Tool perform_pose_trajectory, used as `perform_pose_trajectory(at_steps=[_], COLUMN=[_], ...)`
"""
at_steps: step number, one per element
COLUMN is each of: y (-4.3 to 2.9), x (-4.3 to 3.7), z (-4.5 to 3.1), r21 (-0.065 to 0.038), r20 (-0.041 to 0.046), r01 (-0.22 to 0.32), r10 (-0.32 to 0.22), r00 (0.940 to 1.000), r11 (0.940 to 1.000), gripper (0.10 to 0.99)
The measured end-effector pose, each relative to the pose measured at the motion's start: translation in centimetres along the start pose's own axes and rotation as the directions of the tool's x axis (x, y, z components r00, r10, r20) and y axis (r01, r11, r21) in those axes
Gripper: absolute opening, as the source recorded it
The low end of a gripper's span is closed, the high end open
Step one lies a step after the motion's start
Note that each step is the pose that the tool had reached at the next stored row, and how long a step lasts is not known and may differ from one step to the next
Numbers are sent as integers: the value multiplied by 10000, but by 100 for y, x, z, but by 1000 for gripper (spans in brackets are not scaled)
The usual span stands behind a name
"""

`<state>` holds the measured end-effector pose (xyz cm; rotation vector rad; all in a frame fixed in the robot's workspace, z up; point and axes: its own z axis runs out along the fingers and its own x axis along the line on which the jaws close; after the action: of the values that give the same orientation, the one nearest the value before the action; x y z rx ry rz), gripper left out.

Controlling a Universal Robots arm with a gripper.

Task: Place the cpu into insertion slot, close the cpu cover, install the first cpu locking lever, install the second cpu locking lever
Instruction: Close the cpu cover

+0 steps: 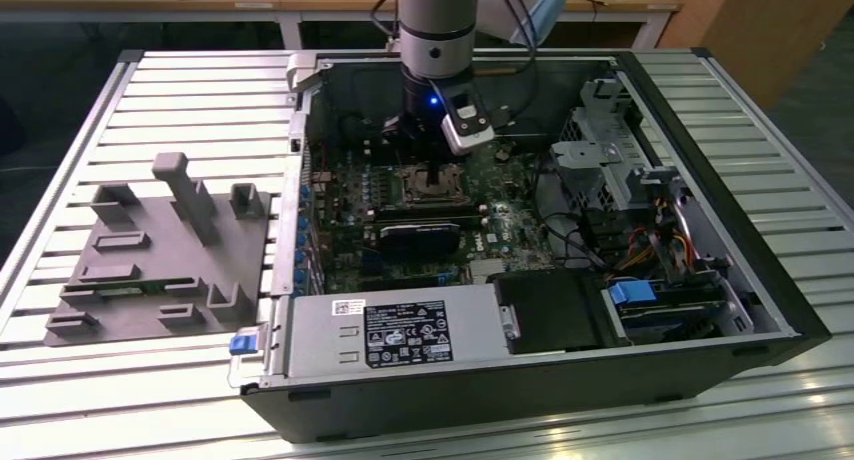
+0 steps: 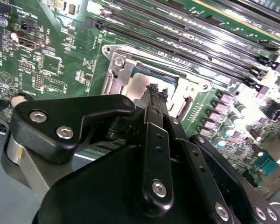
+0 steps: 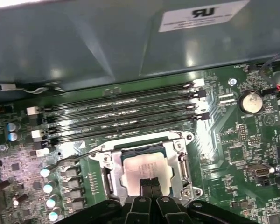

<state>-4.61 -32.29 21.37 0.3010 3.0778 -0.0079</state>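
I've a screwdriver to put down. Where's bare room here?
Bare slatted table between the grey fixture and the far edge, and along the near edge before the computer case. Inside the case is crowded around the gripper.

We see strong light from above glaring white off the slatted table [image 1: 667, 425] along its near edge, while the inside of the computer case [image 1: 534, 390] lies in shadow, with a small blue light [image 1: 435, 102] glowing on the arm. In both wrist views the motherboard [image 2: 60, 70] [image 3: 242, 154] is washed out in patches. In the first wrist view the cpu [image 3: 140, 169] top shines pale.
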Motion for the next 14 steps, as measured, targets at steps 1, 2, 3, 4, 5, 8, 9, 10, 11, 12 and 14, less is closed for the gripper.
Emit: perform_pose_trajectory(at_steps=[1, 2, 3, 4, 5, 8, 9, 10, 11, 12, 14], y=[1, 1, 2, 2, 2, 2, 3, 3, 3, 3, 4], x=[-6, -7, -7, -7, -8, -10, -11, -11, -12, -13, -15], z=[1, 0, -1, -6, -13, -51, -63, -78, -96, -115, -159], r21=[-1, 0, 1, 3, 2, 1, 0, 0, 0, 0, 0], r20=[0, 0, 0, -1, -1, 0, 0, 0, 0, 0, 1], r01=[3, 5, 5, 6, 6, 6, 7, 7, 7, 7, 7], r10=[-3, -5, -5, -6, -6, -6, -7, -7, -7, -7, -7], r00=[10000, 10000, 10000, 10000, 10000, 10000, 10000, 10000, 10000, 10000, 10000], r11=[10000, 10000, 10000, 10000, 10000, 10000, 10000, 10000, 10000, 10000, 10000], gripper=[102, 102, 102, 102, 102, 102, 102, 102, 102, 102, 102])
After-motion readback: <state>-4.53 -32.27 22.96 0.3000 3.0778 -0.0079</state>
